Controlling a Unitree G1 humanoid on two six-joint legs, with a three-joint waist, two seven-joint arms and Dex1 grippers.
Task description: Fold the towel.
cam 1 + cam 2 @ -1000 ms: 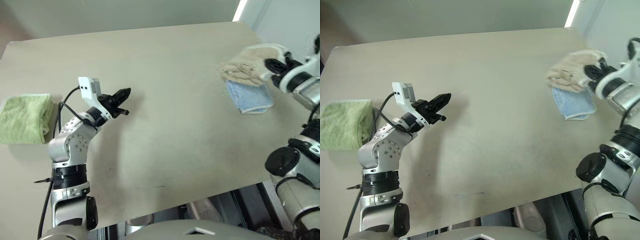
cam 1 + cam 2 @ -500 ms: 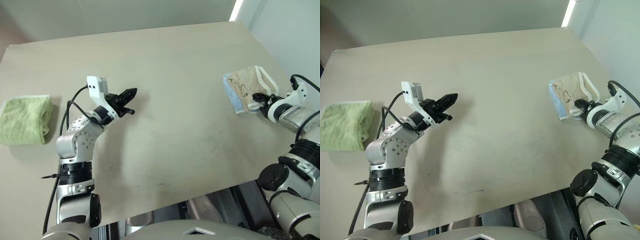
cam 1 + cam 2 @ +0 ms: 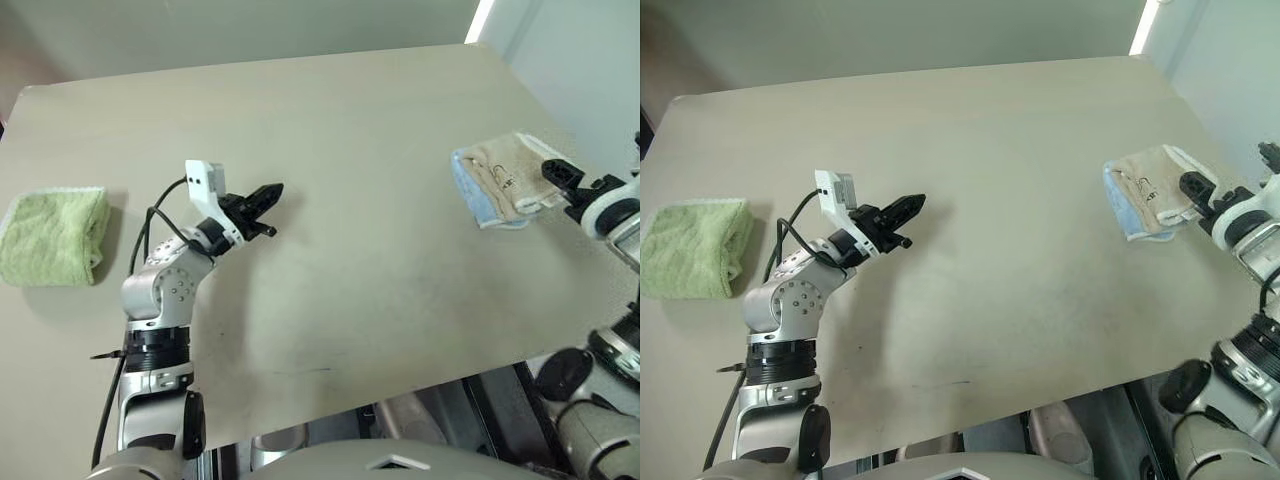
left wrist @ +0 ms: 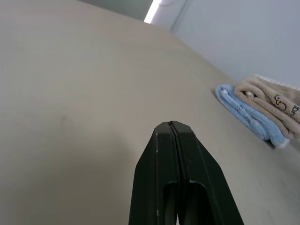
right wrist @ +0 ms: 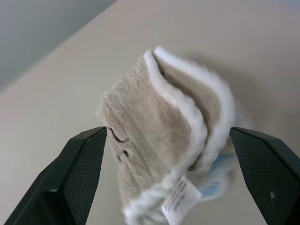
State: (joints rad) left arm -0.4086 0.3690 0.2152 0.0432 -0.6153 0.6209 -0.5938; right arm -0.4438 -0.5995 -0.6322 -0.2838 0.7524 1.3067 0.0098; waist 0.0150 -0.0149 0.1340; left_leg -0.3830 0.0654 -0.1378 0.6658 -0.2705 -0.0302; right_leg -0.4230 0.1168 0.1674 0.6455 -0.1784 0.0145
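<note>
The towel [image 3: 508, 172] is beige with white corded edging and a small dark mark. It lies folded on top of a light blue folded towel [image 3: 474, 203] near the table's right edge. My right gripper [image 3: 1228, 170] stands open just to the right of it. In the right wrist view the beige towel [image 5: 164, 131] lies ahead of the spread fingers [image 5: 70, 178], and nothing is gripped. My left gripper [image 3: 270, 193] is shut and empty. It hovers over the bare left-middle of the table and points toward the two towels [image 4: 276, 105].
A lime-green folded towel [image 3: 52, 236] lies at the table's left edge. The tan table [image 3: 360, 110] is bare between the arms. Its front edge runs close to my body, and its right edge is just beyond the stacked towels.
My right gripper let go of the beige towel, opened wide and drew back. The towel now rests on the light blue one. The left gripper stayed shut, and the camera view shifted a little.
</note>
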